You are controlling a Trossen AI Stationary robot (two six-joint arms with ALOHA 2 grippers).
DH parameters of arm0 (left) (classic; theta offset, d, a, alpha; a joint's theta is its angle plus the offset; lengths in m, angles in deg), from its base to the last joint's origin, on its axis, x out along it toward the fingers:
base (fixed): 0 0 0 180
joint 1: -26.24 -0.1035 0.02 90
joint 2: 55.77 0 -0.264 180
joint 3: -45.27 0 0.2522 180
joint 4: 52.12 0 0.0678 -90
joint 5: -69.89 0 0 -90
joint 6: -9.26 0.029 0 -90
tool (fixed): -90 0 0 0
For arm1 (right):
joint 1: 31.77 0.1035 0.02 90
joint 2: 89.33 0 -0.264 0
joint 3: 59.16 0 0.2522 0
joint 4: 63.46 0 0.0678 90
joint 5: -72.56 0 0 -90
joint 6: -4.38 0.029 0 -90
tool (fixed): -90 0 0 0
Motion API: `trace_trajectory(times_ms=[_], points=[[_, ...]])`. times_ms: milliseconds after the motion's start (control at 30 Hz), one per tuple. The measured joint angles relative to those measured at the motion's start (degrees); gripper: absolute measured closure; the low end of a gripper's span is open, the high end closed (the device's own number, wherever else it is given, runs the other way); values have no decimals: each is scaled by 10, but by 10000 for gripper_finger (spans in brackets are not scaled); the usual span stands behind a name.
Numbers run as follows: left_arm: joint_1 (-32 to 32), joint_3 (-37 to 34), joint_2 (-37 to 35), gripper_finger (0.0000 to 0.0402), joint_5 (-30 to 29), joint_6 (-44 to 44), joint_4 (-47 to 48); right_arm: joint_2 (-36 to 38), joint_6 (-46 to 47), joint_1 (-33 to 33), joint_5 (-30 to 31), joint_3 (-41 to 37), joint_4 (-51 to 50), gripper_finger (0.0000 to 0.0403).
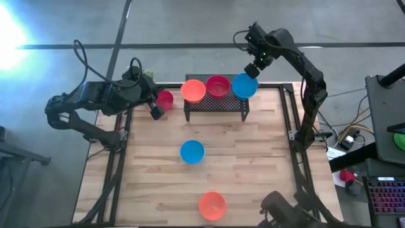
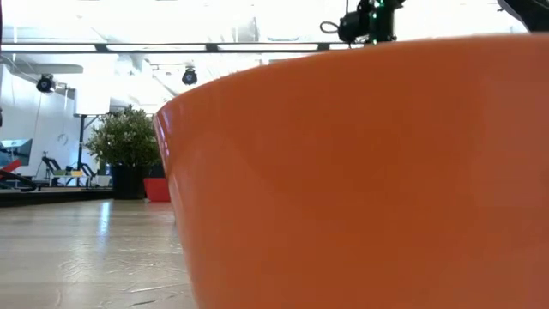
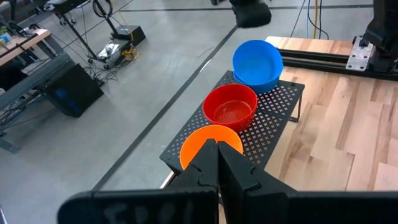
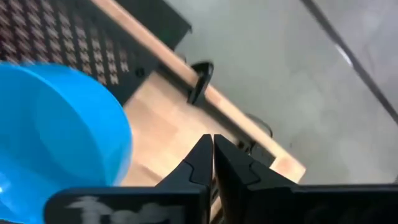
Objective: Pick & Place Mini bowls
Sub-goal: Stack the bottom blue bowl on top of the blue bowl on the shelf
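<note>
Table [image 1: 253,164] fills frame centre, mostly bare wood. Rack [image 1: 215,102] at upper centre carries orange bowl [image 1: 193,90], red bowl [image 1: 218,85], blue bowl [image 1: 245,85] overhanging its right end. Loose bowls: blue [image 1: 192,152] centre, orange [image 1: 212,206] lower centre, red [image 1: 164,99] upper left. Right hand [image 1: 258,62] above rack, fingers together, empty; likely placing done, next pick needs reopening. Left hand [image 1: 155,111] closed, empty, beside red bowl.

Grey concrete floor [image 1: 190,25] crossed by a dark line, bright glare at one corner. Light wooden plank tabletop [image 1: 253,158]. Large leafy green potted plant [image 2: 127,142] stands beyond, white ceiling with round black spotlights [image 2: 190,76].
</note>
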Motion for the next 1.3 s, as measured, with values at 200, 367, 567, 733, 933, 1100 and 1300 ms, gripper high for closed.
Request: trace_trajectory(times_ms=[200, 367, 567, 733, 933, 1100, 1300], points=[[0, 0, 0, 402, 0, 0, 0, 0, -11, -14, -74, -55, -1, 394], [0, 0, 0, 402, 0, 0, 0, 0, -19, -18, -120, -62, 0, 394], [0, 0, 0, 402, 0, 0, 0, 0, -33, -18, -207, -62, 0, 394], [0, 0, 0, 402, 0, 0, 0, 0, -36, -15, -205, -62, 0, 394], [0, 0, 0, 402, 0, 0, 0, 3, -28, -16, -106, -29, 3, 394], [0, 0, 0, 402, 0, -3, 0, 18, -25, -11, -122, 25, 3, 394], [0, 0, 0, 402, 0, -7, 0, 36, -57, 14, -156, 29, 5, 394]])
